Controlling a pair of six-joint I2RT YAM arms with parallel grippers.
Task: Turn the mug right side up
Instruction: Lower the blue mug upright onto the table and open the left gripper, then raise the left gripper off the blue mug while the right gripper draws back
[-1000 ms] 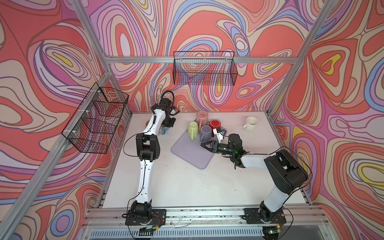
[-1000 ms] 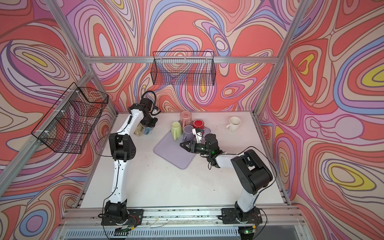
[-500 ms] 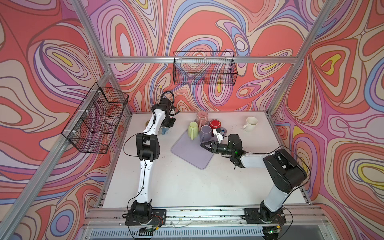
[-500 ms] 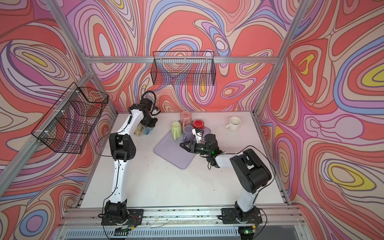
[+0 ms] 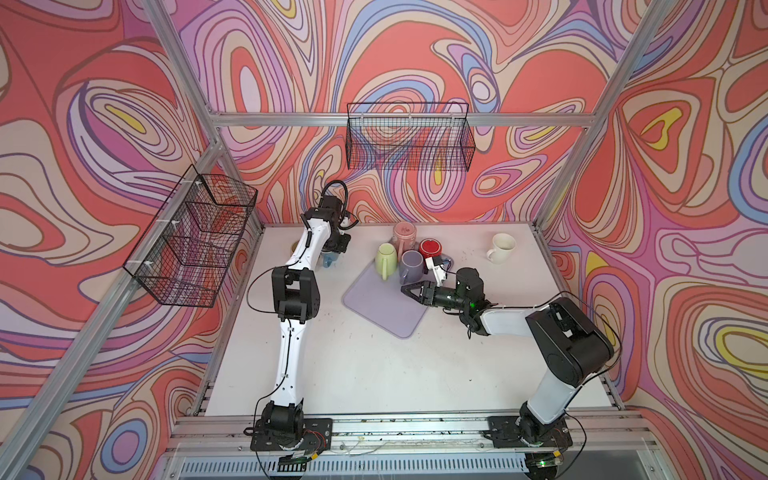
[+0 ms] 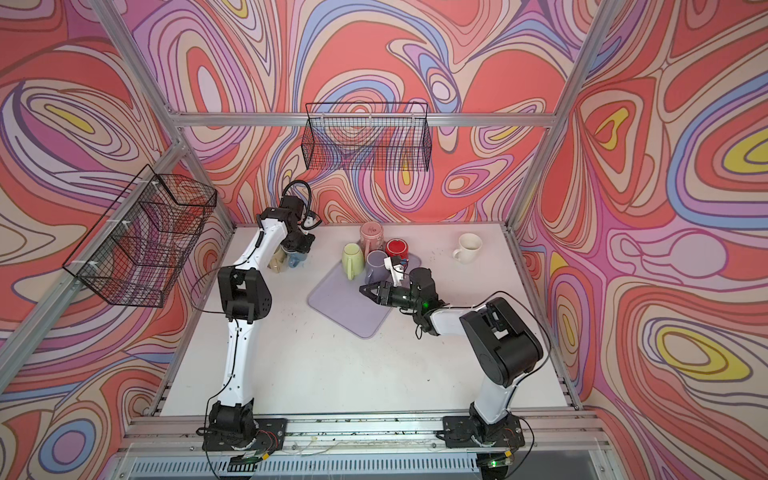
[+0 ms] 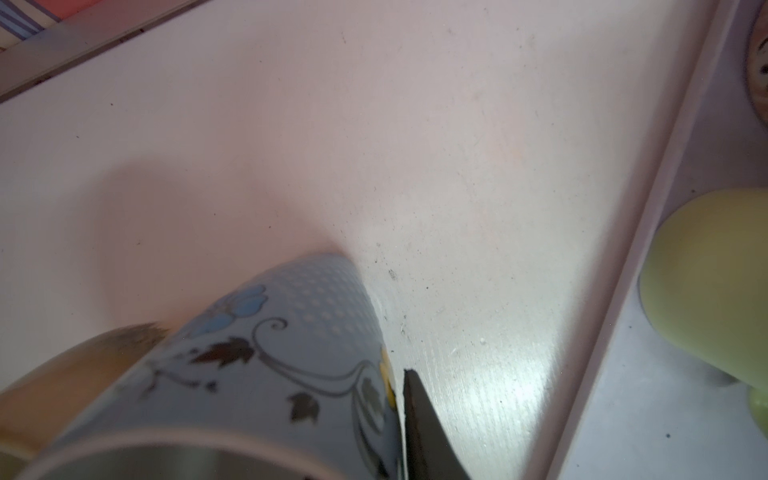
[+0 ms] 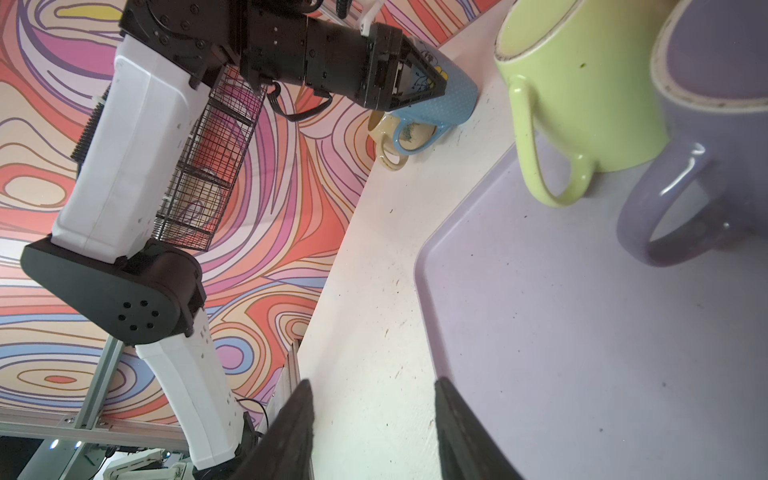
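Jaws of the right gripper (image 8: 374, 388), nearest, stand parted with nothing between them. It hovers over the near edge of the flat lilac plastic tray (image 5: 374, 305). Only hazard here is a brush with the purple ceramic mug (image 5: 410, 266) close ahead. That mug stands base-up on the tray beside a pale green ceramic mug (image 5: 384, 258), also base-up.

Far left corner of the white table (image 5: 374, 374): left gripper (image 8: 436, 85) sits at the rim of the light blue flower-printed ceramic mug (image 7: 266, 374), which I take to be the task's thing. One dark finger (image 7: 419, 424) lies along its outer wall. Clamped or slack: cannot tell.

Risks:
- Mug looks mouth-up but may be leaning on its base edge. If the grip slackens before the base is flat, it could rock or topple.
- A tan ceramic mug (image 8: 384, 133) stands touching or just beside it. A sideways withdrawal could knock either one.

Mug appearance: glossy blue glaze, pale dots toward the base, blue flowers, dark leaves on scrolling stems, blue loop handle. Inside is greyish where visible.
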